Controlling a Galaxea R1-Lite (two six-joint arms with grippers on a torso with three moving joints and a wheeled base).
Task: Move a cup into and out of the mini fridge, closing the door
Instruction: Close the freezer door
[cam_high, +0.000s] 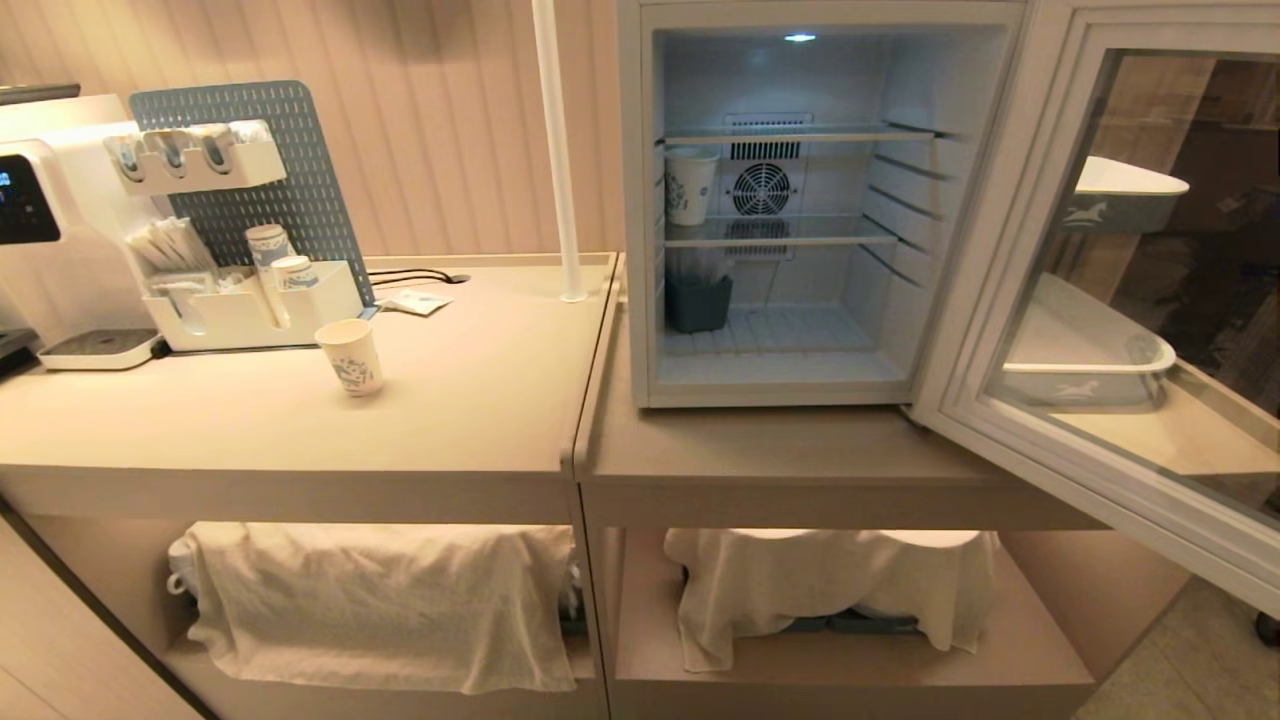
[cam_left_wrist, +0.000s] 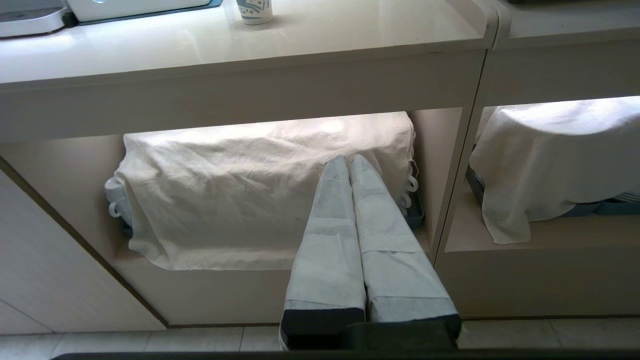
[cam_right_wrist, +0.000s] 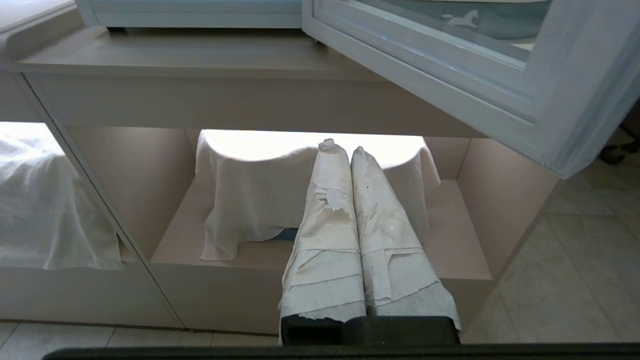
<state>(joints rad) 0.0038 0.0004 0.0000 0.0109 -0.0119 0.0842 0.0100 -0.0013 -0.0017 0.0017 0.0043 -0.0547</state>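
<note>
The cup (cam_high: 351, 356) stands upright on the desk (cam_high: 470, 400), on its left half, just in front of the white organizer tray (cam_high: 250, 310) with the stack of similar cups (cam_high: 270, 245). The mini fridge (cam_high: 780, 200) sits on the right section of the desk, well apart from the cup, and its door (cam_high: 1130, 300) hangs wide open to the right. A second cup (cam_high: 690, 185) rests on the middle wire shelf inside, at the left wall.

Both arms are parked low, below the desk edge. The left gripper (cam_left_wrist: 348, 162) is closed and empty, in front of the cloth-covered lower shelf (cam_left_wrist: 250, 200); the cup is above it and a little to its left. The right gripper (cam_right_wrist: 348, 149) is also closed and empty, under the open door. The left arm is judged nearer to the cup, so it probably has to rise and open first.
</note>
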